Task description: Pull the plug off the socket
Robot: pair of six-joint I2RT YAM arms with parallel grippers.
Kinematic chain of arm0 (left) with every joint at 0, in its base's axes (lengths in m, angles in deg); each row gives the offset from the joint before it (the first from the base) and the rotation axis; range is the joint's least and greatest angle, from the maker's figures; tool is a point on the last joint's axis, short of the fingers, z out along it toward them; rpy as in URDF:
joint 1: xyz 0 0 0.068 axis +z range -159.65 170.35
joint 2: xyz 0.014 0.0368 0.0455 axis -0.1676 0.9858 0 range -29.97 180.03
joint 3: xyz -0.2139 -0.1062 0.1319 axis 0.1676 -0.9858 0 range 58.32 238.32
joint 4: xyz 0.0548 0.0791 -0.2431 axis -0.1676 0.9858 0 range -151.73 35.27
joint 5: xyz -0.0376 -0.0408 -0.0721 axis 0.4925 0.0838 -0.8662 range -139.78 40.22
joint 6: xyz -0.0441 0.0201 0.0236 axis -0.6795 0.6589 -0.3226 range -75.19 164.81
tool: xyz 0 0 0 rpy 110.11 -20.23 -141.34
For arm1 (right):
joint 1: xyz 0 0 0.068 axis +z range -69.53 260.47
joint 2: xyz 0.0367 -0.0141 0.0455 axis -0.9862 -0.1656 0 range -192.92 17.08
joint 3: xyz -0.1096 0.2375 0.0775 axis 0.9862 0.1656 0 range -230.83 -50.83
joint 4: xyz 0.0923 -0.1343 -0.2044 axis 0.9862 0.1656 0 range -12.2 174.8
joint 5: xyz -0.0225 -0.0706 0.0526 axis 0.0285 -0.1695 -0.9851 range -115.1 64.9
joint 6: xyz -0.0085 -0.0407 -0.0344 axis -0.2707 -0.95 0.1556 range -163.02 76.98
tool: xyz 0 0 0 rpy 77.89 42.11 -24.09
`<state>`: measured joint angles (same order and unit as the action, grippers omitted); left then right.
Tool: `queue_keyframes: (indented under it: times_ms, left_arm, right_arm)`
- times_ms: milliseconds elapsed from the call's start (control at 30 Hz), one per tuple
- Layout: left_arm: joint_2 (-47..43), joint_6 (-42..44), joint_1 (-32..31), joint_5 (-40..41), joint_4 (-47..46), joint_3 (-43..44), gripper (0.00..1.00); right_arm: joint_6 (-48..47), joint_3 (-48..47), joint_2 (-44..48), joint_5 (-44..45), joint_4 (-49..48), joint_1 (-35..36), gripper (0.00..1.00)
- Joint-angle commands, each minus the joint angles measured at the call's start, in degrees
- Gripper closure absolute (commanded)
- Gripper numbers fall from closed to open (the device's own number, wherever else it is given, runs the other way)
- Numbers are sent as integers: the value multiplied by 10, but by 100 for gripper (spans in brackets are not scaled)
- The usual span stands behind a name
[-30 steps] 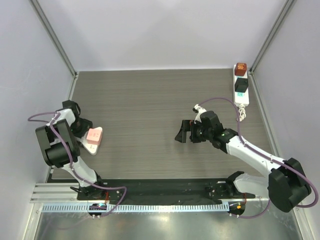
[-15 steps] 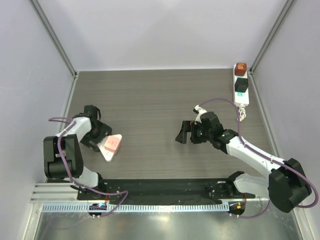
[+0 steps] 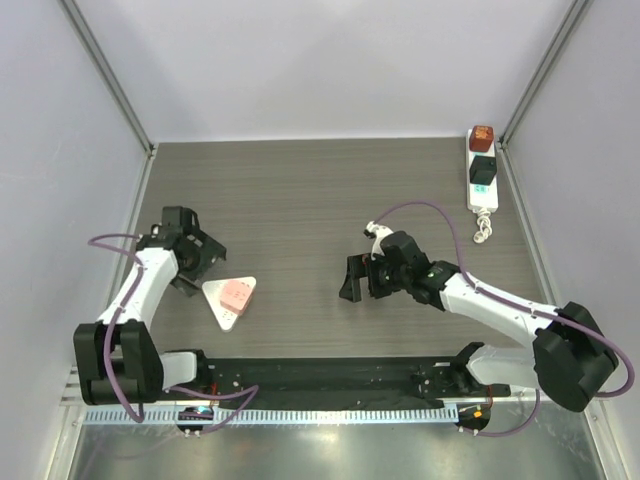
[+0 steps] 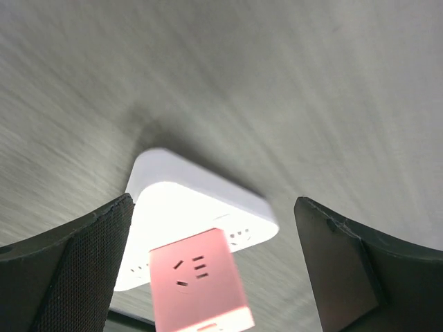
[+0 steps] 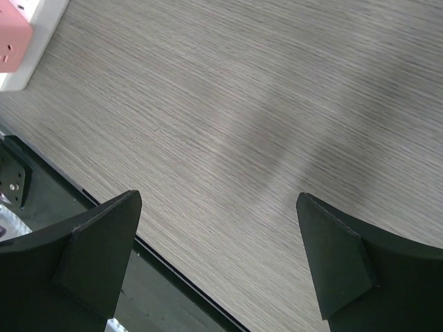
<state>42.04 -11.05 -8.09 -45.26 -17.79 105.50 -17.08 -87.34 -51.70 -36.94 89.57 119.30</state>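
A long white power strip lies at the far right edge of the table, with its knotted cord at the near end. Two plugs sit in it: a red-brown one at the far end and a black one beside it. My right gripper hangs open over bare table in the middle, well short of the strip. On the left, my left gripper is open and holds nothing.
The socket, a white triangular plate carrying a pink plug with outlet holes, lies just right of the left gripper, between its spread fingers in the left wrist view. The pink plug also shows in the right wrist view. A black rail runs along the near edge.
The triangular plate with the pink plug has slid right and nearer, and the left arm has stretched out behind it. The right gripper has shifted left and slightly nearer.
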Motion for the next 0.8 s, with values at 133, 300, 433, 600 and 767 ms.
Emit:
queue_keyframes:
  times_ms: [133,300,433,600,767]
  left_arm:
    - [-33,61,96,-113,-13,-11,0]
    - [-103,31,140,-157,-91,-110,0]
    - [-149,11,139,-134,-101,-143,0]
    - [-144,-13,140,-170,-153,-193,0]
    - [-122,-27,126,-206,-230,-211,3]
  right_arm:
    - [-8,-61,-22,87,-11,76,0]
    - [-18,-105,-50,70,0,106,0]
    - [-22,-114,-56,74,4,127,0]
    - [-11,-109,-60,80,4,133,0]
    - [4,-105,-54,87,3,136,0]
